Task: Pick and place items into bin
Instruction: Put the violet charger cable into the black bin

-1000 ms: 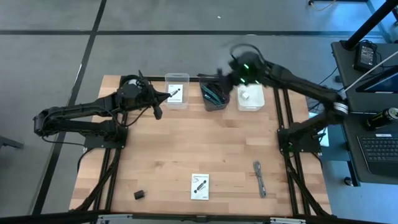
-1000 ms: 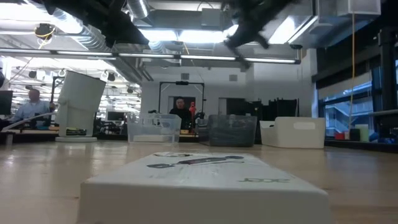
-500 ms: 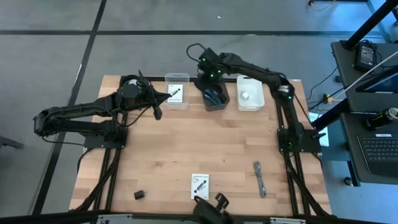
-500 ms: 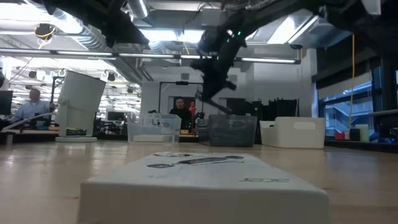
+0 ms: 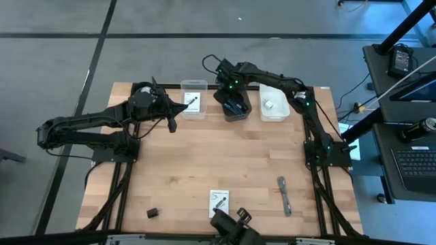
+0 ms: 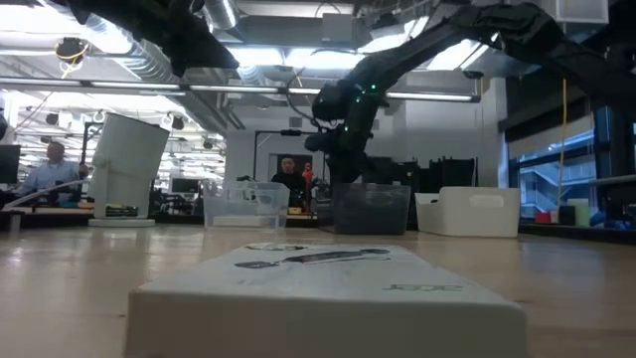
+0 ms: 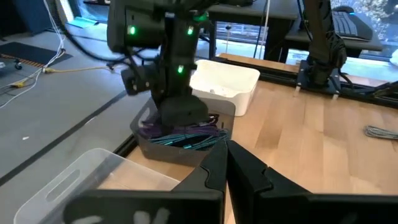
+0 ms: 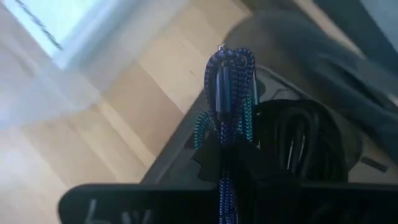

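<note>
Right tool: the right tool [image 5: 231, 97] reaches down into the dark grey bin [image 5: 236, 109] at the table's 12 o'clock edge; in the right wrist view its fingers are closed on a blue and teal braided cable [image 8: 227, 93], which stands up between them over the bin's dark contents.
Dark grey bin: it holds black coiled cables [image 8: 305, 140] and teal and purple cable strands [image 7: 186, 134]; the left wrist view shows the right arm's head planted right in it.
Left tool: the left tool [image 5: 178, 106] hangs just at 9 o'clock of the clear bin, fingers pressed together with nothing between them [image 7: 227, 163].
Clear bin: the clear bin [image 5: 194, 99] sits at 9 o'clock of the dark grey bin, with a white printed card [image 5: 193, 103] lying inside.
White bin: the white bin [image 5: 274, 109] sits at 3 o'clock of the dark grey bin, with a small white block [image 5: 269, 105] in it.
Items on the table: near the 6 o'clock edge of the table [image 5: 218, 163] lie a small black block [image 5: 152, 213] toward 7 o'clock, a white printed packet [image 5: 219, 203] at 6 o'clock, and a grey cable [image 5: 284, 195] toward 5 o'clock, all well apart from the bins.
</note>
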Robot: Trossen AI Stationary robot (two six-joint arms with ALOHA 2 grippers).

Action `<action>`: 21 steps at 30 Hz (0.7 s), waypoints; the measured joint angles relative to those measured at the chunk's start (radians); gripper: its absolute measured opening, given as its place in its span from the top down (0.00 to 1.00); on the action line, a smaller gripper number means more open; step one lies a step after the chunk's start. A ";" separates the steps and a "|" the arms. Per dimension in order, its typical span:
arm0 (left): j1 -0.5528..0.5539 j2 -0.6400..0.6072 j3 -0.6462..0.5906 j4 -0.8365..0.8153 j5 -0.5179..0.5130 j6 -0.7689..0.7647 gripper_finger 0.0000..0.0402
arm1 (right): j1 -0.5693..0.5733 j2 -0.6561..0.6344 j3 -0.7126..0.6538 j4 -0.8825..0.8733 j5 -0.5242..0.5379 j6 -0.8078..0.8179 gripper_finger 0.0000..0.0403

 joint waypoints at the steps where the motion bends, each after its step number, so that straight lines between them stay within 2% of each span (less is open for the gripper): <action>1: 0.000 0.000 0.000 0.000 0.000 0.000 1.00 | -0.001 0.010 0.000 -0.004 0.000 0.000 0.97; 6: 0.000 0.000 0.000 0.000 0.000 0.000 1.00 | -0.003 0.058 0.000 0.002 -0.001 0.064 0.97; 15: 0.000 0.000 0.000 0.000 0.000 0.000 1.00 | -0.036 0.089 0.000 0.112 -0.009 0.246 0.97; 21: 0.000 0.000 0.000 -0.012 0.000 -0.002 1.00 | -0.064 0.089 0.000 0.119 -0.014 0.230 0.97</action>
